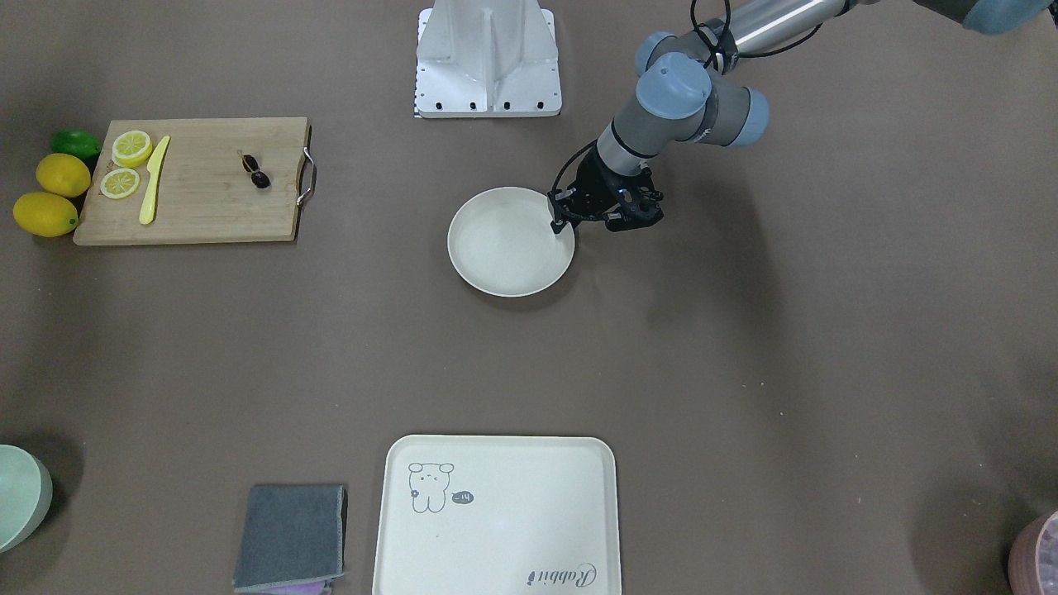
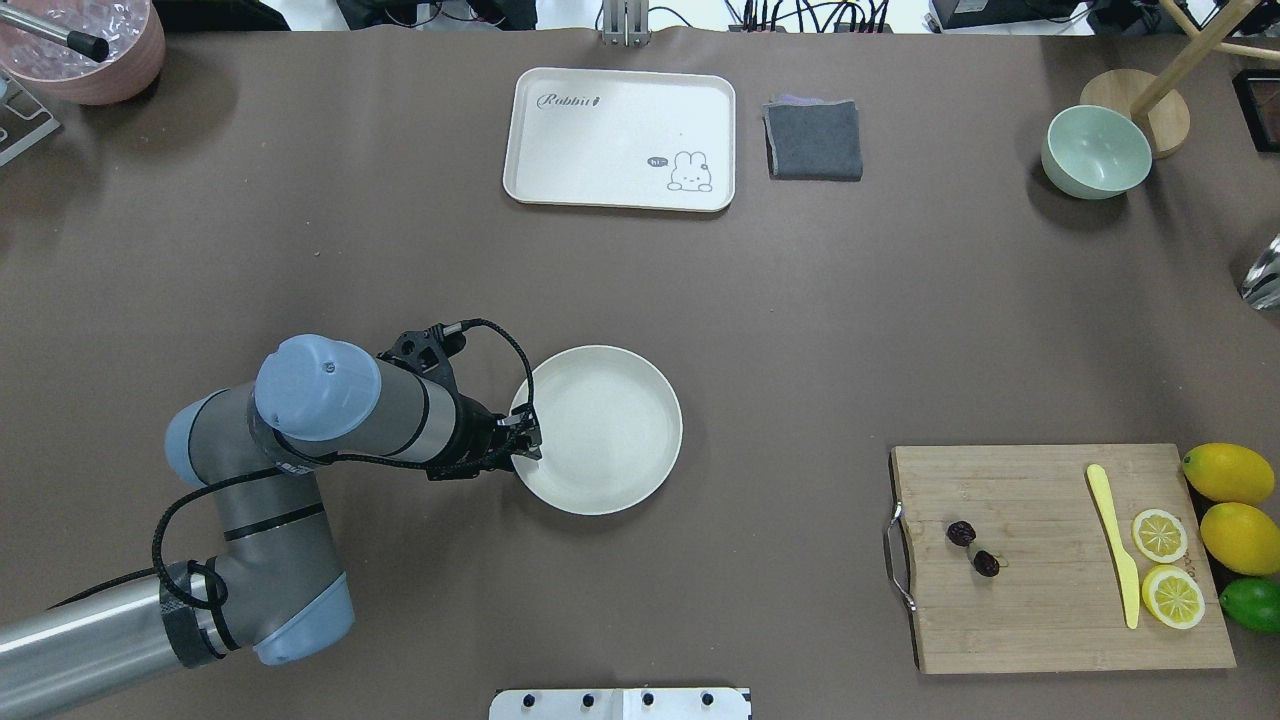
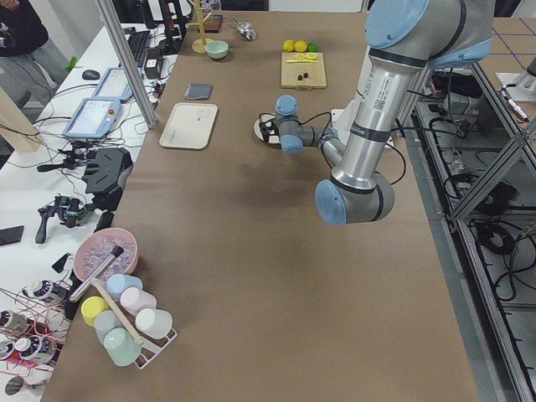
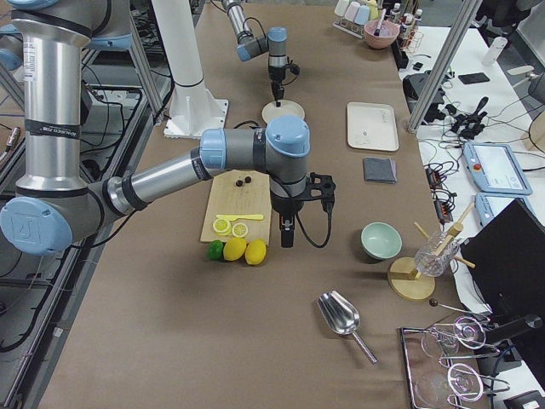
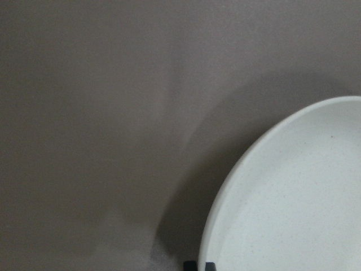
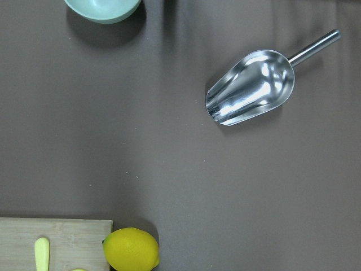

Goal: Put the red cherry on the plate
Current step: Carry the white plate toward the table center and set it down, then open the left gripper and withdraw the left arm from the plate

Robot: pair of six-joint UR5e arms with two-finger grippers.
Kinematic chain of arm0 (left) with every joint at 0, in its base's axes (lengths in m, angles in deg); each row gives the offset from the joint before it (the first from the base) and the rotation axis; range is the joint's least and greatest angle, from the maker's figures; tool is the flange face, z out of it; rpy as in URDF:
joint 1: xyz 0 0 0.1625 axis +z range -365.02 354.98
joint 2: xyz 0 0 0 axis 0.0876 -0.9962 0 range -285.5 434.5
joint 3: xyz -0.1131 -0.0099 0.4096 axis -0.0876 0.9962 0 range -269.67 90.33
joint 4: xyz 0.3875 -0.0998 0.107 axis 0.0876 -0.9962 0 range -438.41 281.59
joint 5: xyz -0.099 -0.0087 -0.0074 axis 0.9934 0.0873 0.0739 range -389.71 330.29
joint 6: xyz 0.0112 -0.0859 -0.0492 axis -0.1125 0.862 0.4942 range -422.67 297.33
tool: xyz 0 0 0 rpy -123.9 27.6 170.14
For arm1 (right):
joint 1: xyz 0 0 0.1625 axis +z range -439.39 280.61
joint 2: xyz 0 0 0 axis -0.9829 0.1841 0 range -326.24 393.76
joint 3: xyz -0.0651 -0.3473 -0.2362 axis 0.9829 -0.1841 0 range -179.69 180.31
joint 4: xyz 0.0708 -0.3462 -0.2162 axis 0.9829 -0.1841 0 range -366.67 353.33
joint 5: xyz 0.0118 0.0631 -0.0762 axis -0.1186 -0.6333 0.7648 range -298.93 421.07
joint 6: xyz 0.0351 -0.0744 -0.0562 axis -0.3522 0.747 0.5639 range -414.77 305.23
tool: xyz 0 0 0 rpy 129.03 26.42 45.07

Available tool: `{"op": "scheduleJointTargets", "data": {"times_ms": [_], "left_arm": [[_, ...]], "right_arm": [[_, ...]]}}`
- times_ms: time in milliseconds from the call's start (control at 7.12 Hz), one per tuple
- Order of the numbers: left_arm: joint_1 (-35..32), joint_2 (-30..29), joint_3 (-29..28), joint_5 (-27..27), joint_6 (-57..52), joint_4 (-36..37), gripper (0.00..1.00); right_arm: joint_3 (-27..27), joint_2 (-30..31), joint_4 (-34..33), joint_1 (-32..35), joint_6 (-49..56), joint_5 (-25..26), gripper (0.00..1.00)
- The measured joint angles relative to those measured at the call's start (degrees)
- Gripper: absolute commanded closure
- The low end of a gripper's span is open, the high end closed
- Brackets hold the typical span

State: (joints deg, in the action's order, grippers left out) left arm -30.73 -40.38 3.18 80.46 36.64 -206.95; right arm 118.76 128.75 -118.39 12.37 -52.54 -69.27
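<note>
The red cherry (image 2: 973,548), a tiny dark pair, lies on the wooden cutting board (image 2: 1030,610) at the right; it also shows in the front view (image 1: 256,172). The cream plate (image 2: 610,430) sits mid-table with nothing on it. My left gripper (image 2: 527,440) is at the plate's left rim, and its fingertips (image 5: 192,265) are pinched together on that rim (image 5: 225,192). My right gripper (image 4: 287,234) shows only in the right side view, hanging over the table beside the lemons; I cannot tell whether it is open or shut.
On the board lie a yellow knife (image 2: 1115,545) and lemon slices (image 2: 1160,535), with whole lemons (image 2: 1227,472) and a lime beside it. A rabbit tray (image 2: 620,135), grey cloth (image 2: 813,138) and green bowl (image 2: 1095,150) stand at the far side. A metal scoop (image 6: 251,87) lies below the right wrist.
</note>
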Motion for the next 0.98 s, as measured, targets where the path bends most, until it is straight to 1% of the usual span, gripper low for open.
{"op": "scheduleJointTargets", "data": {"times_ms": [140,281,561,702,982], "left_arm": [[-0.5,-0.3,-0.3,0.8,0.3,-0.6,0.02],[-2.9,0.5,0.0,4.5,0.3,-0.4,0.02],[-12.5,5.2,2.5,15.8,-1.7,0.2,0.03],[-18.0,10.4,6.1,20.3,-5.5,1.2,0.02],[-28.1,26.1,14.3,26.4,-20.9,2.5,0.03]], "right_arm": [[-0.2,-0.1,0.0,0.0,0.0,0.0,0.0],[-0.6,-0.1,0.0,0.0,0.0,0.0,0.0],[-1.2,-0.1,0.2,0.0,0.1,0.1,0.0],[-1.3,-0.1,0.3,0.0,0.1,0.2,0.0],[-2.2,-0.4,0.3,-0.1,0.2,0.2,0.0]]}}
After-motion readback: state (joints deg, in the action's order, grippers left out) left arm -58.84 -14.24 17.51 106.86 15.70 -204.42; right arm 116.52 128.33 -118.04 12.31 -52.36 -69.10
